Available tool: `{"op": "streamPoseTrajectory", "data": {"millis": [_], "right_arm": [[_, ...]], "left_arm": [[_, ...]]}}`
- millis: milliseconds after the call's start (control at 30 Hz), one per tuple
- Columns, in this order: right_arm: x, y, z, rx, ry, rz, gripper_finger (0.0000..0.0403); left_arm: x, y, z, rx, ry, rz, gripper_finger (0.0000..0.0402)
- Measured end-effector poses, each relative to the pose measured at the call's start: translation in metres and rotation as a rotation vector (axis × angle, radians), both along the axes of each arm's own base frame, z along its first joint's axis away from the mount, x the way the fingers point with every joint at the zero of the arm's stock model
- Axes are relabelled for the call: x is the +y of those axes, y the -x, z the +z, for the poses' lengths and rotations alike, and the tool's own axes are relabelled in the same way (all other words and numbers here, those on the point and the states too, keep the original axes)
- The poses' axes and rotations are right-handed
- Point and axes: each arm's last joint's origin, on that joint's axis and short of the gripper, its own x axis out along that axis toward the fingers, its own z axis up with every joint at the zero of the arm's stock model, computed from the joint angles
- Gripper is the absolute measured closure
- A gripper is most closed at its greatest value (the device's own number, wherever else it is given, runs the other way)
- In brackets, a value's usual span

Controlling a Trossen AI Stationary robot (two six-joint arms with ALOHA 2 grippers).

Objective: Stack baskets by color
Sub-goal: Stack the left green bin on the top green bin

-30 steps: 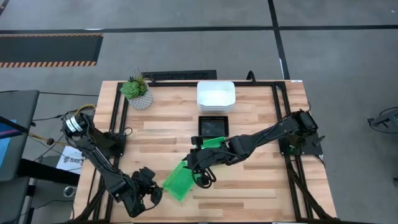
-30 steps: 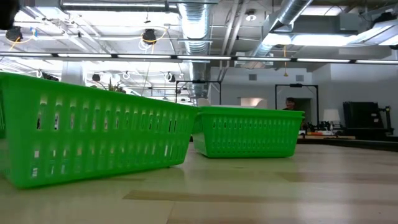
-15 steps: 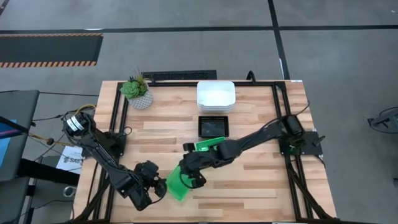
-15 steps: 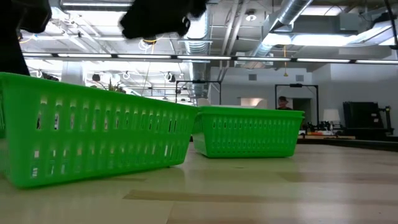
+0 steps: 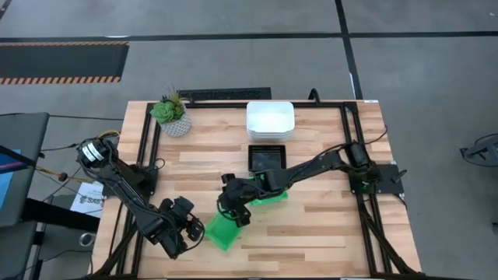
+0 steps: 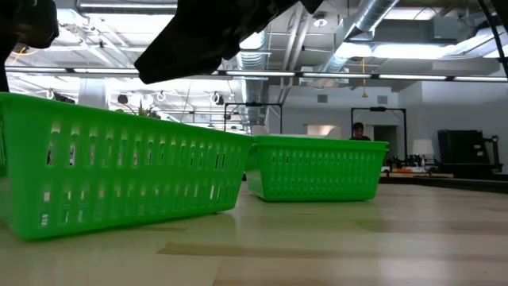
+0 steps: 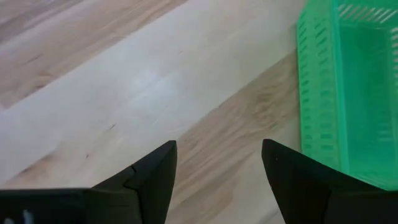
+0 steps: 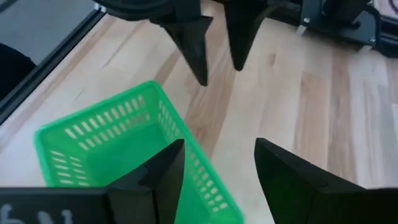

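Green basket (image 5: 223, 231) sits between both parted grippers, left (image 5: 192, 229) and right (image 5: 233, 218); only overhead shows white (image 5: 270, 119) and black (image 5: 267, 158) baskets.

You've got glossy green plastic mesh baskets (image 6: 111, 171) on a smooth, pale wood-plank table (image 5: 327, 225), beside matt black gripper fingers (image 7: 152, 180).
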Motion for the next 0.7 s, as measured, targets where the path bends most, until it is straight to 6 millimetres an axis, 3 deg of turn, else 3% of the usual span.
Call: {"op": "streamPoseTrajectory", "data": {"millis": [367,700], "right_arm": [[-0.024,-0.005,0.001,-0.025,0.048,0.009,0.0184],[-0.031,-0.008,0.004,-0.065,0.055,0.026,0.0184]], "left_arm": [[-0.001,0.004,0.004,0.046,0.033,-0.051,0.0178],[-0.002,0.004,0.004,0.041,0.047,-0.046,0.0178]]}}
